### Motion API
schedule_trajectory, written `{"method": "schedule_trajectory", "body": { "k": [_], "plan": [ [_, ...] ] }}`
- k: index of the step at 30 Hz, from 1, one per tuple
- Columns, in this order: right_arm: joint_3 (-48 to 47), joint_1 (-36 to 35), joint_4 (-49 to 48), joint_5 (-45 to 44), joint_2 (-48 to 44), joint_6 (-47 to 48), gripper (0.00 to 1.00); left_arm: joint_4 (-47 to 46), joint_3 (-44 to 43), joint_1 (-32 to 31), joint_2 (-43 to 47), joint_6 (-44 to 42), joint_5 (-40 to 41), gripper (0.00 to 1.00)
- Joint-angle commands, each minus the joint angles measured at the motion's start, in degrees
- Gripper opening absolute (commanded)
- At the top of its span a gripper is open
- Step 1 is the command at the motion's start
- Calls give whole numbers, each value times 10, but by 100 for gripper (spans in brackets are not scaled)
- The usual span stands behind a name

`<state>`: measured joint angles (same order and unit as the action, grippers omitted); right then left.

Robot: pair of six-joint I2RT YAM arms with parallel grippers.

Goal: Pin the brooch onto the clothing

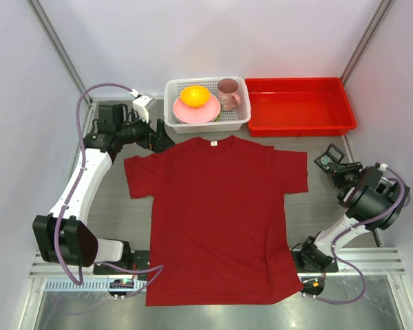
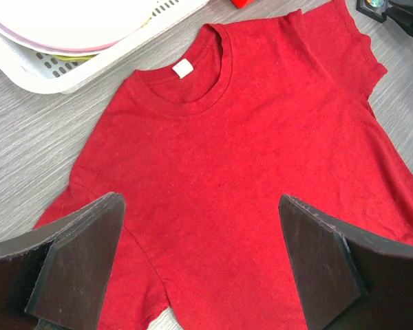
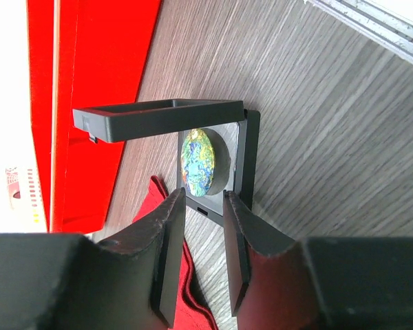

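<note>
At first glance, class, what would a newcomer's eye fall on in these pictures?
The large dark red short-sleeved T-shirt spread flat mid-table dominates. Behind it stand a bright red plastic tray at far right and a white slotted basket beside it. By the right arm, a small round iridescent brooch sits in an open black hinged case.

Bright, even overhead light; shadows soft & faint. Top view sharp, walls nearly washed out. Left wrist: T-shirt [image 2: 227, 172] weave crisp, near fingers [image 2: 82, 268] dark, slightly soft. Right wrist: left edge blown white.
</note>
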<state>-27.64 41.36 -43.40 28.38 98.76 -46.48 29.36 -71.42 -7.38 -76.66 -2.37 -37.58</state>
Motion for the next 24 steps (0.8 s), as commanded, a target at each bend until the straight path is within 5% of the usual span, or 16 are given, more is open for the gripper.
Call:
{"method": "schedule_trajectory", "body": {
  "k": [1,24],
  "plan": [
    [-13,2,-47,7,13,-13,34,-31,4,-2,-4,0,-8,98],
    [-46,-44,-6,-43,12,-12,39,-35,1,-1,-11,4,-6,98]
  ]
}}
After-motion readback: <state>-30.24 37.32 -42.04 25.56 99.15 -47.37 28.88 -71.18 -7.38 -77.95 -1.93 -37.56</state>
